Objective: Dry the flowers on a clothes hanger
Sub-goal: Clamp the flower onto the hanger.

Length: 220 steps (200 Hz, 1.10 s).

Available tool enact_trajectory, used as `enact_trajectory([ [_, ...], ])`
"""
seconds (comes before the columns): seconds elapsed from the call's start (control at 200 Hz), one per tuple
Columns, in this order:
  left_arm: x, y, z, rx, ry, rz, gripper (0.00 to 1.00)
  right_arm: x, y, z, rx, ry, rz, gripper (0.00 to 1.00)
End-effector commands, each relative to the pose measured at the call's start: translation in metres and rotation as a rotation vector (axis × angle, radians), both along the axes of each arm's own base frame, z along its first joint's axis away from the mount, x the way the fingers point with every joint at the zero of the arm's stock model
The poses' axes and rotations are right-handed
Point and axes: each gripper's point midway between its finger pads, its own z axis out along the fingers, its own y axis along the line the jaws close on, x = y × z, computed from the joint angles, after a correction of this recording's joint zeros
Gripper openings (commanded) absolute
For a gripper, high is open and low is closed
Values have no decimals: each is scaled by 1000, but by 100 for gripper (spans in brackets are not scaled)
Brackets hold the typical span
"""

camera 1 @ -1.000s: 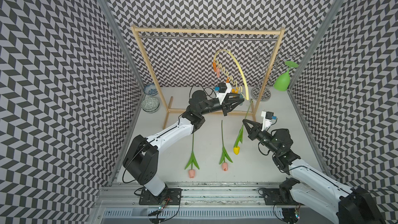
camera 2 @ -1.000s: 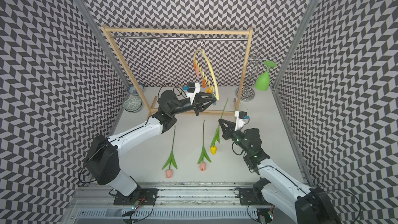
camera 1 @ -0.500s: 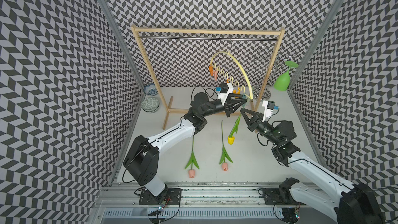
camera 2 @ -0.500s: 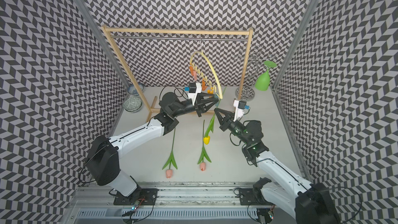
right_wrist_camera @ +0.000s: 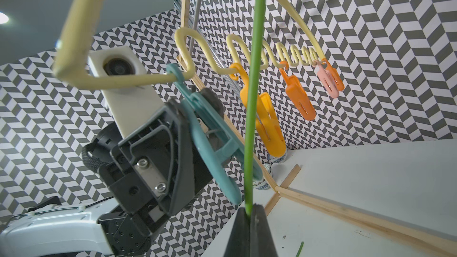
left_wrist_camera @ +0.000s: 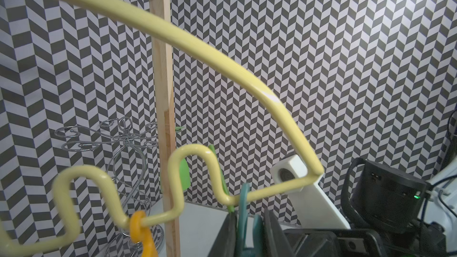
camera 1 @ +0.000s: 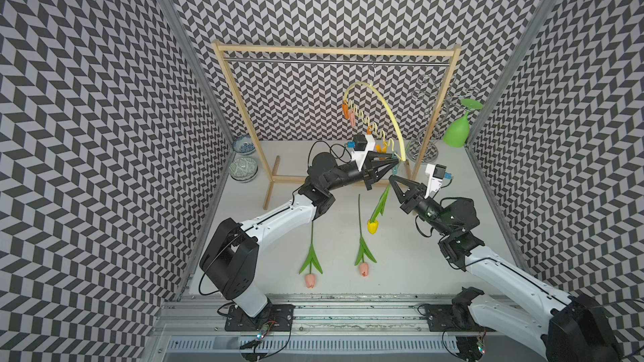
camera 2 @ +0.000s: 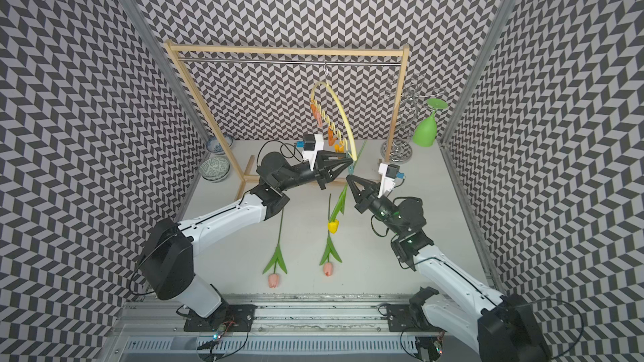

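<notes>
Pale grey table is shown. Two flowers are laid flat on the near middle: left pink tulip and right pink tulip, side by side, apart, heads toward the near edge. Wooden rack is stood across the far half. In the far left corner a patterned bowl is set, with a blue-and-white bowl just behind it. Wire stand is stood far right, beside the rack's right post.

Both arms stretch forward, tips nearly meeting: left gripper pinches a blue-green peg, right gripper just below it clamps a stem.
</notes>
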Motion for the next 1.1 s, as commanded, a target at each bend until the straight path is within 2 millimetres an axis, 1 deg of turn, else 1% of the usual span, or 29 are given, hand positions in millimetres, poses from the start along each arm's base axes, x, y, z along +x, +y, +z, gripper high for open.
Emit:
enact_trajectory([
  [0.0,-4,-4,2,-25,-4,-15,21,-8,-1,21,42,-72,10,0],
  [0.275,-5,-6,1,-25,1,-18,21,-5,4,26,32,-82,17,0],
  [0.536,-5,-8,-7,-19,22,-25,18,-10,4,31,35,-107,19,0],
  [0.791,-5,-8,-11,-19,31,-26,19,-5,5,32,21,-100,10,0],
  [0.896,-6,-8,-10,-17,29,-29,27,-4,4,30,14,-92,4,0],
  [0.981,-6,-8,-10,-14,28,-27,39,-3,4,29,8,-88,-3,0],
  [1.046,-6,-7,-10,-13,26,-28,44,-2,3,26,1,-82,-10,0],
  [1.097,-6,-7,-11,-10,28,-27,45,-1,3,24,-3,-77,-16,0],
])
